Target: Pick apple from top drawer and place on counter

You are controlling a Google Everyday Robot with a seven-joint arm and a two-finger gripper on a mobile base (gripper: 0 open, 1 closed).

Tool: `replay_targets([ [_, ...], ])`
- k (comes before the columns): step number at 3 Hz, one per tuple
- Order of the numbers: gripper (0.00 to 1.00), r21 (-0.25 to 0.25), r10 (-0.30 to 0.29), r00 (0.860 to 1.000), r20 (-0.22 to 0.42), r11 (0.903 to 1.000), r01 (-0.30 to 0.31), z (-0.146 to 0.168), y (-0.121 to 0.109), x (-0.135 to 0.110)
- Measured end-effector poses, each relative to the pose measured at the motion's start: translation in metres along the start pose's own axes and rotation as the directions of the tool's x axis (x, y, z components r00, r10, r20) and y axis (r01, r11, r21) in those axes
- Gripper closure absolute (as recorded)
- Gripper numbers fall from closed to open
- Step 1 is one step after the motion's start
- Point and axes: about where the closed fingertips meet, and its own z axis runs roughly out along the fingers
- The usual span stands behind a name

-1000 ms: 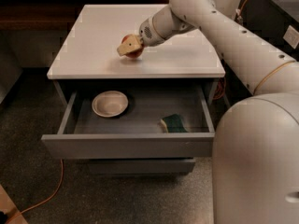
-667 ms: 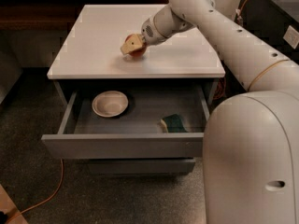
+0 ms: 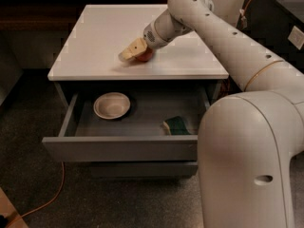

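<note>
Place step: gripper [image 3: 131, 52] jaws open at apple [image 3: 147, 56], counter [image 3: 95, 37] just below. Next: lift clear.

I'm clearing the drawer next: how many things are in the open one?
2 in the drawer: a bowl at its left, a sponge at front right; the arm may hide more. The claw is at the apple, over the counter.

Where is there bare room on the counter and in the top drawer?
The counter is bare left of and behind the end effector, which is open at the apple near the front edge; the arm crowds its right side. The top drawer is free between the bowl and the sponge.
</note>
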Motion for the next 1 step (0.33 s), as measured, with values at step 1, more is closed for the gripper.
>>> replay_targets([
  [1,0.0,0.0,0.0,1.0,0.0,1.0,0.0,0.0,0.0,0.0],
])
